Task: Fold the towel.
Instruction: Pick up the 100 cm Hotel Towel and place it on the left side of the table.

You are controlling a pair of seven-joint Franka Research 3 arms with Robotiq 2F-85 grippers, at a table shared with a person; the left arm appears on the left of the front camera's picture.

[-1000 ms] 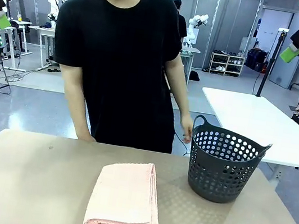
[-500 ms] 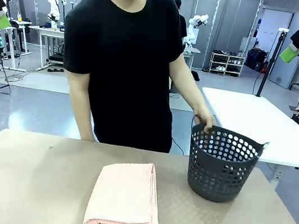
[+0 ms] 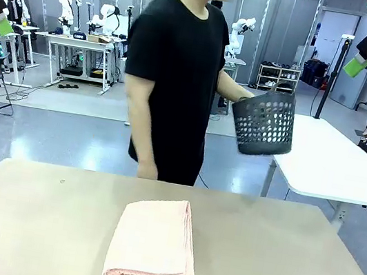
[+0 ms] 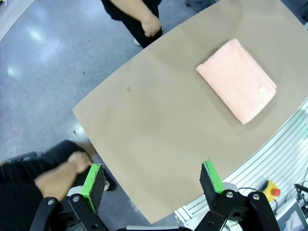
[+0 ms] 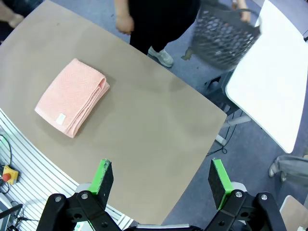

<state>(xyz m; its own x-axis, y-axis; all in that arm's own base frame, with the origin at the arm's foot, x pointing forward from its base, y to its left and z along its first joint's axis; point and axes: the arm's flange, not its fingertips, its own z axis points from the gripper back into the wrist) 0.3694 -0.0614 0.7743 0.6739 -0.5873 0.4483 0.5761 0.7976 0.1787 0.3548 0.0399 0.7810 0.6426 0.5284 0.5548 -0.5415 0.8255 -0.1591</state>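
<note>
Tan table [image 3: 289,266], folded pink towel [image 3: 152,244] lying flat near its front edge, centre-left

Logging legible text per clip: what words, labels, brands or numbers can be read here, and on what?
None can be read.
The towel carries a small white tag, too small to tell whether it bears print.
The dark basket and the table show no lettering.

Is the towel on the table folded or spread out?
Folded: the towel lies as a compact stacked rectangle, layered edges visible along one side.
</note>
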